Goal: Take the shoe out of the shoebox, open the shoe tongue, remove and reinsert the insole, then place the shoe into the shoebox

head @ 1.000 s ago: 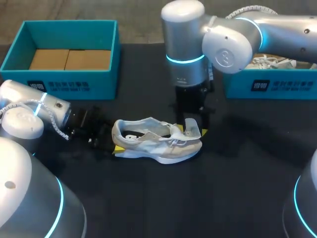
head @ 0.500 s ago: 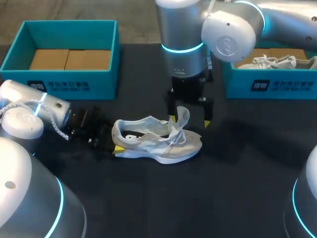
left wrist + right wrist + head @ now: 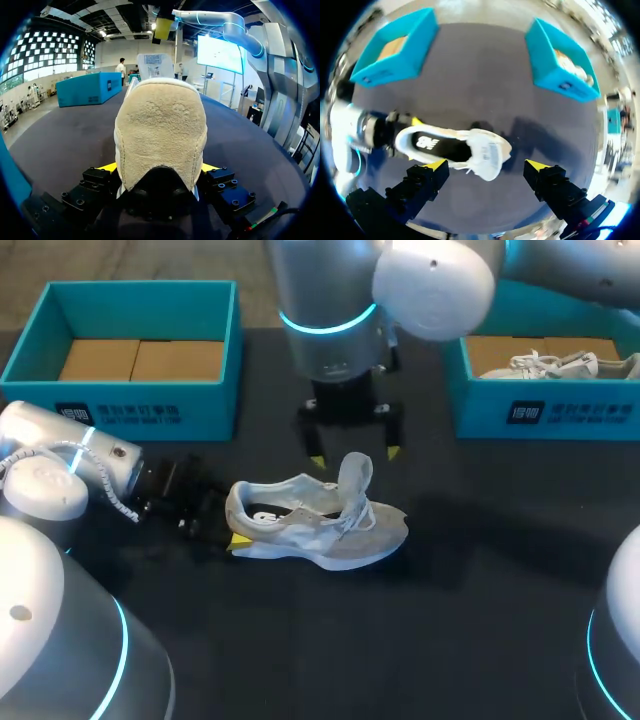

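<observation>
A white and beige shoe (image 3: 318, 528) lies on its sole on the black table, toe pointing right. Its tongue (image 3: 354, 474) stands pulled up, and the black insole (image 3: 432, 145) with a white logo shows inside. My left gripper (image 3: 229, 527) is at the heel, shut on it; in the left wrist view the beige heel (image 3: 160, 135) fills the space between the yellow fingertips (image 3: 107, 166). My right gripper (image 3: 354, 456) hangs open above and just behind the tongue, holding nothing. From the right wrist view the shoe (image 3: 470, 147) lies well below that gripper (image 3: 485, 165).
A teal shoebox (image 3: 120, 410) with a cardboard insert stands at the back left. A second teal shoebox (image 3: 540, 415) at the back right holds another white shoe (image 3: 555, 365). The right arm's big joint hangs over the table's middle back.
My right gripper has opened, let go of the tongue, and risen up and to the left. The tongue now stands upright. The left gripper and shoe stayed put.
</observation>
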`<move>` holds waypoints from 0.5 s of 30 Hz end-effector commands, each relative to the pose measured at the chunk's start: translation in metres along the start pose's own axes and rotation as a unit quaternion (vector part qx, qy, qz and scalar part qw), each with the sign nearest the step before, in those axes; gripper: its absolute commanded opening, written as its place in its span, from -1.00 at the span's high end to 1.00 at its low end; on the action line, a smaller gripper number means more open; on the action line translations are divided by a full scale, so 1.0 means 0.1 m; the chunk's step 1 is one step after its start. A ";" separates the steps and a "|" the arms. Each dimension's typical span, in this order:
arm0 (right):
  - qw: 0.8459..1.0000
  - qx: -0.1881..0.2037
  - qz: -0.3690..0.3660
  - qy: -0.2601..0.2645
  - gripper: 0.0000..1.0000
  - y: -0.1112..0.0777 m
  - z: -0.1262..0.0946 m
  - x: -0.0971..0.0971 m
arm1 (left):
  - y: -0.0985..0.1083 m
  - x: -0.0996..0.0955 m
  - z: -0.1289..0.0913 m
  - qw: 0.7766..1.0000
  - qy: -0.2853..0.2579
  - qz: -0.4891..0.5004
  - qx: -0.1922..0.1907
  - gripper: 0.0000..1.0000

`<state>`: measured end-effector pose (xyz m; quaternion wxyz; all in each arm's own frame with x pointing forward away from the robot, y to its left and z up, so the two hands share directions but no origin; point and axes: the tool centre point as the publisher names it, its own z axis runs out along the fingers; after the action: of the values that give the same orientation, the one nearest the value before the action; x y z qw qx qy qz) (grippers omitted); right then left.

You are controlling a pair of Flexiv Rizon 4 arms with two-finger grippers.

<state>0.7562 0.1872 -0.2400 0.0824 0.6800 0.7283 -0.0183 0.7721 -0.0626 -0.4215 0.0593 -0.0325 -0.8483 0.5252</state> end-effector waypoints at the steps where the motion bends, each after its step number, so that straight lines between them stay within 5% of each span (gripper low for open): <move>1: 0.961 -0.069 -0.268 -0.021 -1.00 -0.02 -0.14 0.22 | 0.01 -0.01 0.01 1.000 0.000 0.000 0.000 1.00; 5: 0.920 -0.080 -0.382 -0.044 -1.00 -0.05 -0.20 0.35 | 0.01 -0.01 0.01 1.000 0.000 0.000 0.000 1.00; 10: 0.869 -0.085 -0.487 -0.006 -1.00 -0.11 -0.23 0.44 | 0.01 -0.01 0.01 1.000 0.000 0.000 0.000 1.00; 15: 0.868 -0.083 -0.489 -0.005 -1.00 -0.12 -0.23 0.44 | 0.01 -0.01 0.01 1.000 0.000 0.000 0.000 1.00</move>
<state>0.7397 0.2340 -0.2246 0.1237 0.4665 0.8757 -0.0159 0.7721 -0.0626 -0.4214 0.0593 -0.0326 -0.8483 0.5253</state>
